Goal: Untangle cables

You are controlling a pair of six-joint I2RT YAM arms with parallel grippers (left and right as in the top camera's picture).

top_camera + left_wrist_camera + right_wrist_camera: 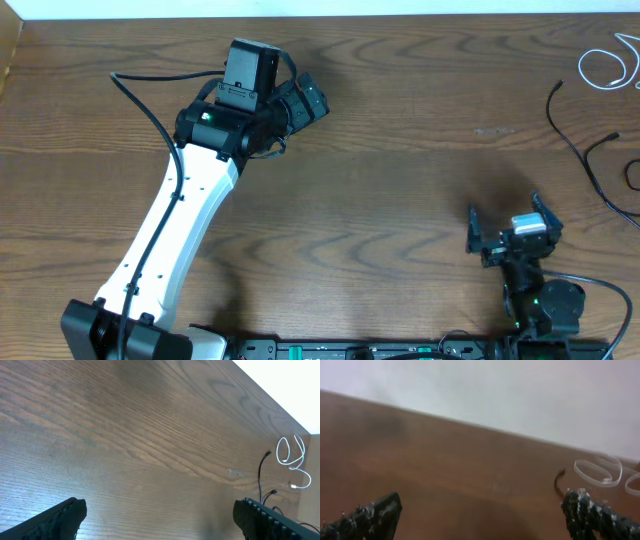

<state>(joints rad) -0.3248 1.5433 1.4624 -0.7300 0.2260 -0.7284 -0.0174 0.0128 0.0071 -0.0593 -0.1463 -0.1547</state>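
The white cable (612, 66) lies coiled at the table's far right corner. The black cable (580, 150) lies apart from it, just below, running toward the right edge. Both show small in the left wrist view, white (291, 455) and black (261, 472), and in the right wrist view, white (597, 470) and black (559, 480). My left gripper (305, 102) is open and empty over the back middle of the table, far from the cables. My right gripper (508, 225) is open and empty near the front right, short of the black cable.
The wooden table (400, 150) fills the view. The left arm (180, 220) stretches diagonally across the left side. The right arm's base (540, 300) sits at the front edge. The table's far edge meets a white surface.
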